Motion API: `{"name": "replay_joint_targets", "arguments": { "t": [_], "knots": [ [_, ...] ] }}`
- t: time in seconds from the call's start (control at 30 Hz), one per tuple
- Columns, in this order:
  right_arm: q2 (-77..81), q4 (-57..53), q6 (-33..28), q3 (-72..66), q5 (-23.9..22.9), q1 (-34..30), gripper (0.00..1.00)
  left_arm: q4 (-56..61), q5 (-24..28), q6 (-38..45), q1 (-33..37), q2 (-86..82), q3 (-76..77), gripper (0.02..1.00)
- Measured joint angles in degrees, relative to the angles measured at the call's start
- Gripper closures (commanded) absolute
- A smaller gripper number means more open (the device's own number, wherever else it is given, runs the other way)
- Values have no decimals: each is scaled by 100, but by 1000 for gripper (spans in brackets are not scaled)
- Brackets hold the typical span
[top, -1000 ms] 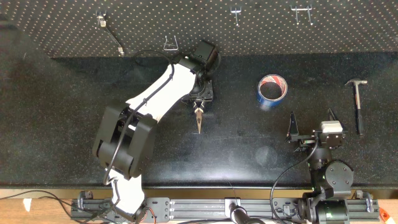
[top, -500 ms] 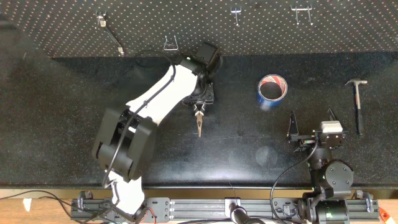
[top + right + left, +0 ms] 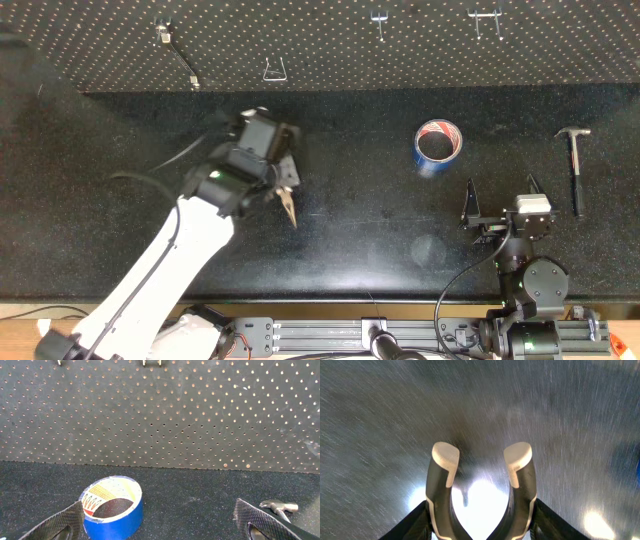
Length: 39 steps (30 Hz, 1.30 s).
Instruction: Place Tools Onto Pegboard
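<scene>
While keeping left gripper (image 3: 284, 183) clamped tight on pliers (image 3: 289, 208), swung both from upper centre down to left of centre in top frame. Looks lifted off table (image 3: 120, 150), so pick done, carry to pegboard (image 3: 300, 30) under way; likely headed for empty hook (image 3: 275, 70) upper left of centre. Farther right: tape (image 3: 438, 143), hammer (image 3: 575, 170) on table; right gripper (image 3: 500, 200) parked lower right, spread wide, holding nothing.

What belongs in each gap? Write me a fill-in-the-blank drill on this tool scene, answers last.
The left hand is shut on the ___.
The long-handled tool lying on the tabletop is a ___.
The right hand is ___, holding nothing.
The tape roll is coloured ___.
Answers: pliers; hammer; open; blue.
</scene>
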State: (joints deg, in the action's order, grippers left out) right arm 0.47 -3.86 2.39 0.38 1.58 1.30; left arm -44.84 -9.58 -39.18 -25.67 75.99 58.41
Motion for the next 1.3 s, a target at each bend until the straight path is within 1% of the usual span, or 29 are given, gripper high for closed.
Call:
{"name": "replay_joint_targets", "arguments": {
  "t": [0.07, 0.1, 0.13, 0.23, 0.27, 0.33, 0.47, 0.53, 0.57, 0.63, 0.67, 0.73, 0.9, 1.1, 1.3],
  "knots": [
    [0, 0, 0, 0, 2, 0, 25, 964, -350, 304, 201, -70, -44, 991],
    [0, 0, 0, 0, 0, 0, 25, 1222, -431, 389, 243, -66, -42, 991],
    [0, 0, 0, 0, 2, 0, 25, 1941, -702, 737, 431, -46, -61, 991],
    [0, 0, 0, 0, 2, 0, 25, 3220, -907, 1303, 719, 9, -90, 993],
    [0, 0, 0, 0, 2, 0, 25, 3453, -957, 1456, 824, 9, -87, 991],
    [0, 0, 0, 0, 2, 0, 25, 3536, -1034, 1711, 1016, -81, -87, 991],
    [0, 0, 0, 0, 0, 0, 25, 3504, -1091, 1998, 1213, -791, -448, 991],
    [0, 0, 0, 0, 0, 0, 25, 4039, -1099, 2114, 1224, -1259, -815, 993],
    [0, 0, 0, 0, 2, 0, 25, 4487, -1099, 2177, 1200, -1333, -942, 991],
    [0, 0, 0, 0, 0, 0, 25, 5195, -1095, 2295, 1165, -1213, -1040, 991],
    [0, 0, 0, 0, 0, 0, 25, 5764, -1097, 2369, 1119, -968, -1106, 991],
    [0, 0, -2, 0, 2, 0, 25, 6487, -1075, 2444, 1073, -468, -1141, 993],
    [0, 0, -15, 0, 0, 0, 25, 7617, -1023, 2566, 1051, 485, -1211, 991],
    [0, 0, -15, 0, 0, 0, 25, 8334, -946, 2741, 1051, 925, -1220, 991],
    [0, 0, -15, 0, 2, 0, 25, 8629, -820, 2765, 1051, 1143, -1220, 993]
  ]
}}
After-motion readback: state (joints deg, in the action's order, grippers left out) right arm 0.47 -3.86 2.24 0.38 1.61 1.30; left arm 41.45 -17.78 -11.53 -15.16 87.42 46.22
